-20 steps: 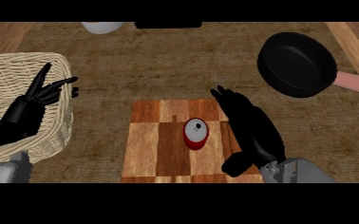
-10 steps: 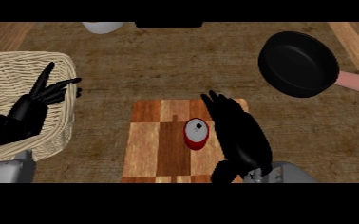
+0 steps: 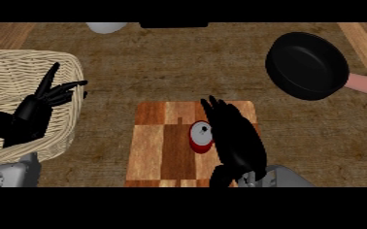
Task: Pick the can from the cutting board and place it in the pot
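While the table (image 3: 179,73) carries a wicker basket (image 3: 43,77), black pot (image 3: 307,65) and cutting board (image 3: 154,145), the right hand (image 3: 237,136) hovers unclenched beside the upright can (image 3: 201,137). Left hand (image 3: 39,109) rests, fingers straight. Light, rigid, probably slick: best clasped around its sides.

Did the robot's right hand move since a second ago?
Yes. The right hand slid left across the cutting board, toward the red can. Before, a strip of board showed between them; now the hand is right beside the can.
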Robot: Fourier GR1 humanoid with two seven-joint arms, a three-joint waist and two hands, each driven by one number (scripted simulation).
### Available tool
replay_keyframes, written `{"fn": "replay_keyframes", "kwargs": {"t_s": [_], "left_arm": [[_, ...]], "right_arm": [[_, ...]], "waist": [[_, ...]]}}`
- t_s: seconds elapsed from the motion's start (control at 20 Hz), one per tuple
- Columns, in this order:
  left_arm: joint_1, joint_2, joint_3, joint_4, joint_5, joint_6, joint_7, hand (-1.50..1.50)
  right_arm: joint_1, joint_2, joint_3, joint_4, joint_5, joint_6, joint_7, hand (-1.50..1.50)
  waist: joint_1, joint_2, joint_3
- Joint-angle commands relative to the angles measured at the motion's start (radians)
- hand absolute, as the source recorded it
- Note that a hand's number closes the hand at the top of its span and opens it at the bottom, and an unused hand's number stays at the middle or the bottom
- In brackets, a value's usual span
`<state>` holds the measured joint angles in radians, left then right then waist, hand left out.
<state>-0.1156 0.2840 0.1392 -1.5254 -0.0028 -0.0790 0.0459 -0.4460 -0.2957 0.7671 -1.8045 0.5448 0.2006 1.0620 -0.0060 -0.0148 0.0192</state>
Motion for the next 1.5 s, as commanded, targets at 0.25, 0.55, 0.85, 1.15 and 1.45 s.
{"fn": "replay_keyframes", "kwargs": {"t_s": [0.25, 0.55, 0.85, 1.15, 1.45], "left_arm": [[0.039, 0.011, 0.031, 0.119, -0.137, 0.114, 0.192, 0.00], [0.069, 0.010, 0.044, 0.076, -0.137, 0.075, 0.214, 0.00], [0.053, -0.008, 0.054, 0.092, -0.175, 0.085, 0.226, 0.00], [0.021, -0.020, 0.072, 0.077, -0.184, 0.072, 0.261, 0.00], [0.035, -0.028, 0.085, 0.083, -0.208, 0.058, 0.239, 0.00]], "right_arm": [[-0.040, 0.068, 0.008, 0.061, 0.040, 0.043, 0.102, -1.50], [-0.023, 0.083, -0.005, 0.136, 0.044, 0.059, 0.117, -1.50], [-0.015, 0.127, 0.011, 0.164, 0.055, 0.059, 0.106, -1.50], [0.005, 0.168, -0.001, 0.233, 0.080, 0.019, 0.074, -1.50], [0.010, 0.149, -0.047, 0.301, 0.076, 0.015, 0.000, -1.50]], "waist": [[0.001, 0.021, -0.019], [0.018, 0.018, -0.018], [0.008, 0.018, -0.019], [0.011, 0.019, -0.018], [0.016, 0.023, -0.018]]}}
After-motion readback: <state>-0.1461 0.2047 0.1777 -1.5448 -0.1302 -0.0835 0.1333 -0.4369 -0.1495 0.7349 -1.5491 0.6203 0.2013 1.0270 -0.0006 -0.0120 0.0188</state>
